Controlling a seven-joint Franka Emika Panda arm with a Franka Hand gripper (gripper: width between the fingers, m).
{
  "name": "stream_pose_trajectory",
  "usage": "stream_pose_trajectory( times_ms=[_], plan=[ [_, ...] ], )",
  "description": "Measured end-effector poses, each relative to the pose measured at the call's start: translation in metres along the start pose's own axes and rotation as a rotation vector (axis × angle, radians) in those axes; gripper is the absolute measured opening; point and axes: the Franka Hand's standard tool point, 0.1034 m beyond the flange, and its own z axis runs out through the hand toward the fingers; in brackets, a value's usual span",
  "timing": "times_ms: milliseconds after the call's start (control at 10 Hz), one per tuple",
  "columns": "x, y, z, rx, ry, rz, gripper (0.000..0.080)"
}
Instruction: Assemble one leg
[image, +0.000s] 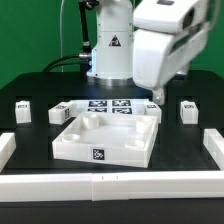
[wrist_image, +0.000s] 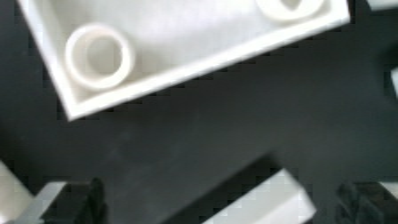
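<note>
The large white panel (image: 105, 140) with corner recesses lies in the middle of the table. Small white legs with tags stand behind it: two on the exterior view's left (image: 23, 110) (image: 60, 112), one on the right (image: 187, 110), and one (image: 155, 112) just under my gripper (image: 157, 96). In the wrist view the gripper (wrist_image: 217, 205) is open, with its dark fingers (wrist_image: 71, 200) wide apart. A blurred white piece (wrist_image: 276, 200) lies between them, touching neither. The panel's edge with round recesses (wrist_image: 178, 60) also shows there.
The marker board (image: 110, 106) lies behind the panel, between the legs. White rails border the table at the front (image: 110, 186), the exterior view's left (image: 6, 148) and right (image: 212, 150). The arm's base (image: 110, 50) stands at the back.
</note>
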Motion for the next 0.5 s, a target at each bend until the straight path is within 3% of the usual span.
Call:
stream_pose_trajectory(
  times_ms=[100, 200, 300, 400, 500],
  plan=[
    [-0.024, -0.017, 0.01, -0.036, 0.035, -0.044, 0.065],
    [-0.039, -0.024, 0.02, -0.079, 0.072, -0.112, 0.065],
    [-0.053, -0.03, 0.033, -0.099, 0.087, -0.127, 0.065],
    [-0.068, -0.035, 0.048, -0.075, 0.078, -0.122, 0.065],
    [-0.064, -0.032, 0.043, -0.079, 0.078, -0.118, 0.065]
  ],
)
